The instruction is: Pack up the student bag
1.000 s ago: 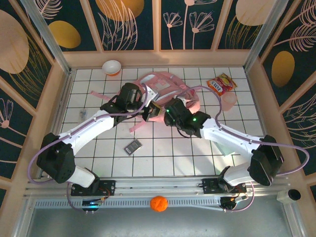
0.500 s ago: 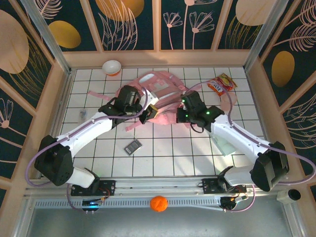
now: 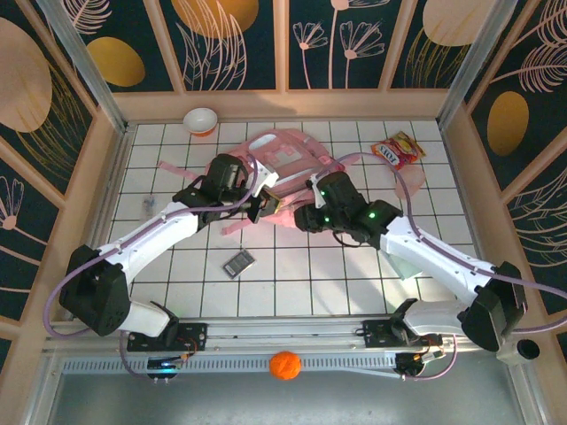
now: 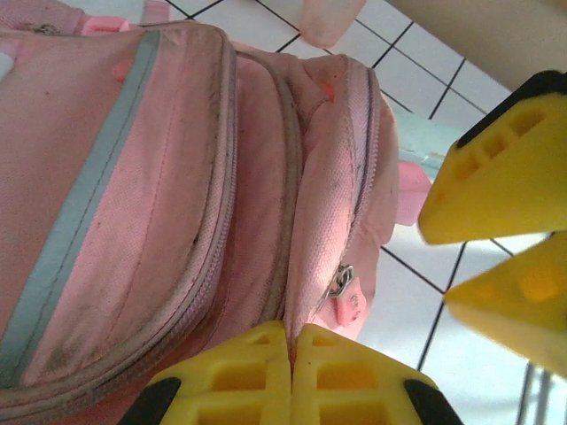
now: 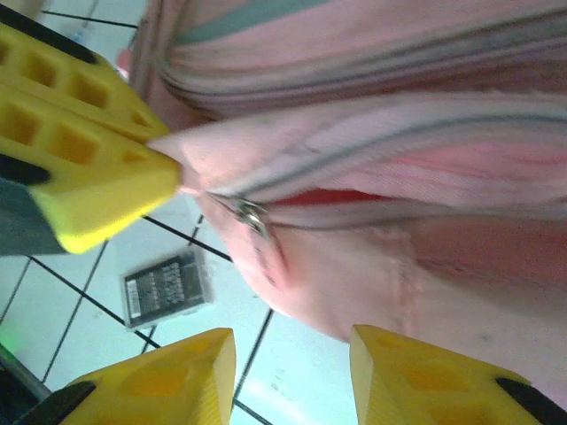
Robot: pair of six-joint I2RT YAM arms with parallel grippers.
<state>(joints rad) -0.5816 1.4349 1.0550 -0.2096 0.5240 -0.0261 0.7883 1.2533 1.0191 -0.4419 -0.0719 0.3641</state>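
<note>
Nearest, at the front rail: 1 orange ball (image 3: 284, 364). Next, flat on the white tiled table (image 3: 177, 274): 1 dark calculator (image 3: 238, 262). Mid-table, 2 grippers at the near edge of 1 pink backpack (image 3: 266, 142): left gripper (image 4: 290, 341) pinched tight on a fold of its fabric beside 1 metal zip pull (image 4: 339, 282); right gripper (image 5: 292, 345) partly spread, gripping nothing, just below that pull. Beyond, 1 snack packet (image 3: 397, 150) at far right, 1 white bowl (image 3: 201, 119) at far left

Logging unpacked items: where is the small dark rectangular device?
Top view: small dark rectangular device lies on the white tiled table, left of centre, on the near side of the soft pink fabric backpack.
</note>
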